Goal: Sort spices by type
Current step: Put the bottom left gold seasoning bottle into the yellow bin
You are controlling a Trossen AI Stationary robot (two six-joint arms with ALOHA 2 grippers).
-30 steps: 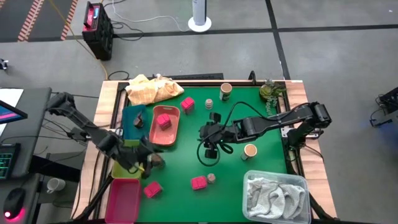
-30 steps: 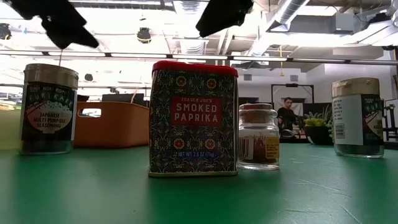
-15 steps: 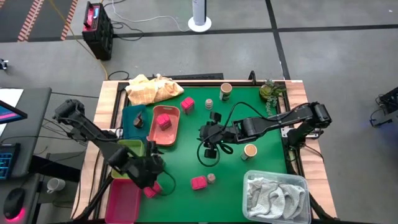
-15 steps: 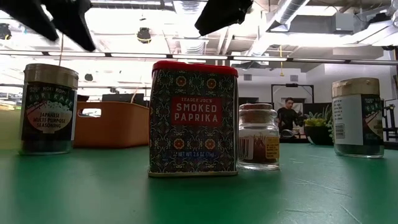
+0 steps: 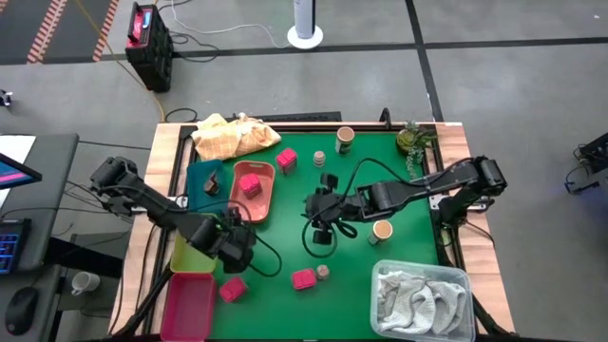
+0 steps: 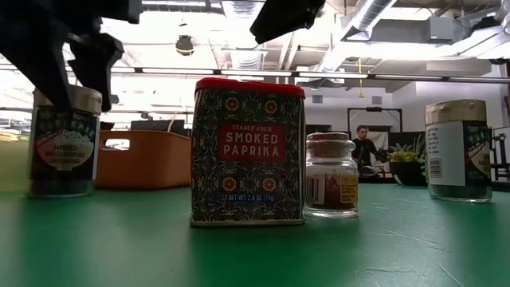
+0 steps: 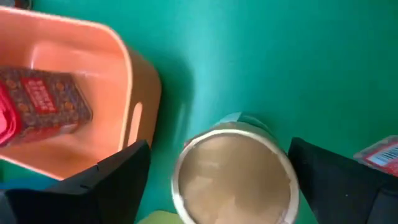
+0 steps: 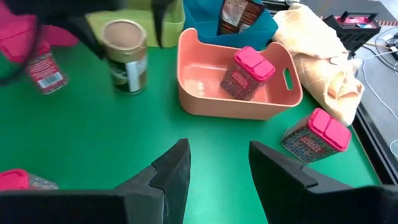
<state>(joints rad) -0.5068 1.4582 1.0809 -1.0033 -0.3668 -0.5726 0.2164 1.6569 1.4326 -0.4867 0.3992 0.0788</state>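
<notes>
Tan-capped spice jar (image 7: pixel 235 174) (upright), between spread left fingers (image 7: pixel 106 183), untouched

Left arm extended from the table's left edge, angled inward toward the table's near-left area. Left gripper (image 5: pixel 237 242) low over the surface, fingers (image 7: pixel 118 180) spread wide with a broad gap between them, nothing clamped. Same gripper seen as a dark shape at the upper left of the low view (image 6: pixel 68 60).

Right arm reaching from the table's right edge, forearm stretched across toward the centre. Right gripper (image 5: pixel 321 214) held above mid-table, fingers (image 8: pixel 171 168) parted with a clear gap, nothing between them. Well apart from the left gripper. In the low view, right gripper suspended at the top (image 6: pixel 287 16).
</notes>
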